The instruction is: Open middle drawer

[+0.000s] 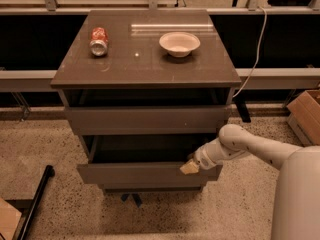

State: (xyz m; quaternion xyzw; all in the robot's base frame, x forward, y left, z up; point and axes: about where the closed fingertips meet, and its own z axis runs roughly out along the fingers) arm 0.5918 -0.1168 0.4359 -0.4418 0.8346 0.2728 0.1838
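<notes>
The middle drawer [135, 174] is a grey-brown flat front panel. It stands pulled partway out of the cabinet [145, 66], with its dark inside showing behind the panel. My gripper [190, 167] is at the right end of that panel's top edge, touching it, and my white arm reaches in from the right. The upper drawer [147, 119] also sits a little out from the cabinet body. Only a thin strip of the lowest drawer [150, 188] shows under the middle one.
A red soda can [98, 41] lies on the cabinet top at the left, and a white bowl [179, 43] stands at the right. A cardboard box [306, 115] is on the floor at the right. A black bar [35, 205] lies at the lower left. A white cable [254, 59] hangs behind.
</notes>
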